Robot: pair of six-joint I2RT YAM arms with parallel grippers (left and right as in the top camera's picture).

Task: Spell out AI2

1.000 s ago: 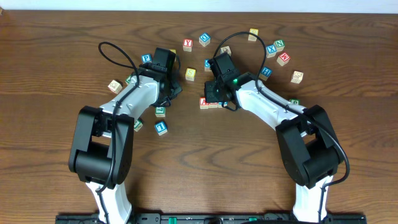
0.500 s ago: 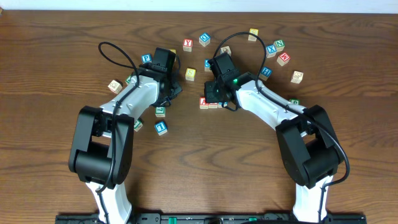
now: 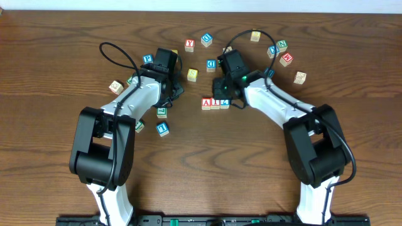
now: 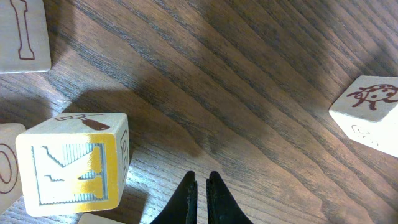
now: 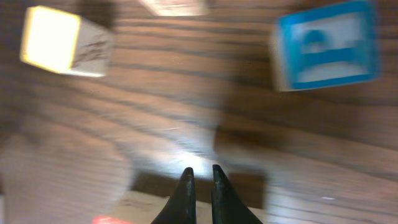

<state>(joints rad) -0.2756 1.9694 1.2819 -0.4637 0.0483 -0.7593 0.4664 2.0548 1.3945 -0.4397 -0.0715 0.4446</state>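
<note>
Three blocks stand side by side in a row at the table's middle: a red A block [image 3: 206, 103], an I block [image 3: 215, 103] and a blue 2 block [image 3: 224, 103]. My right gripper [image 3: 220, 88] is shut and empty just behind the row. In the blurred right wrist view its fingers [image 5: 200, 175] hang over the top of a pale block [image 5: 149, 208]. My left gripper [image 3: 176, 92] is shut and empty left of the row. In the left wrist view its fingers [image 4: 201, 181] rest over bare wood beside a yellow K block [image 4: 71, 163].
Loose letter blocks lie scattered behind the arms: a yellow one [image 3: 192, 75], a blue one [image 3: 211, 64], a red Y [image 3: 189, 45] and several at the right [image 3: 281, 51]. A green block [image 3: 162, 112] and a blue block [image 3: 163, 128] lie by the left arm. A ladybug block [image 4: 370, 112] lies right of the left fingers.
My right arm has drawn back and to the right, off the row, so the A, I and 2 blocks now show uncovered. The left arm has not moved.
</note>
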